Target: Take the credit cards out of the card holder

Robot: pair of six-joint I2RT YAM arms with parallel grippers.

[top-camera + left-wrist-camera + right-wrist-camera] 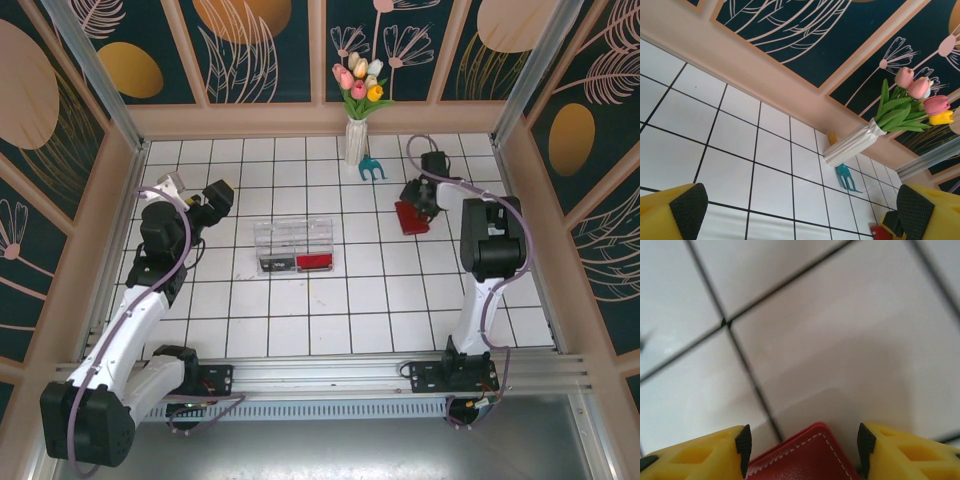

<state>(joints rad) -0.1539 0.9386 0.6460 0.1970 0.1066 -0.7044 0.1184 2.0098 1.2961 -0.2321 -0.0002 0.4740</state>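
The red card holder (410,217) lies on the white tiles at the right. Its stitched corner (800,457) sits between the pads of my right gripper (802,442), whose jaws stand apart, with a gap on the right side. From above, the right gripper (418,200) hovers at the holder's far edge. A dark grey credit card (275,265) and a red credit card (314,262) lie inside the clear plastic box (293,232) at the centre. My left gripper (215,195) is raised at the left, wide open and holding nothing (802,215).
A white vase of tulips (356,140) stands at the back wall with a small teal fork (372,167) beside it. Wooden walls close in the tiled floor on three sides. Open tiles lie between the box and the arms' bases.
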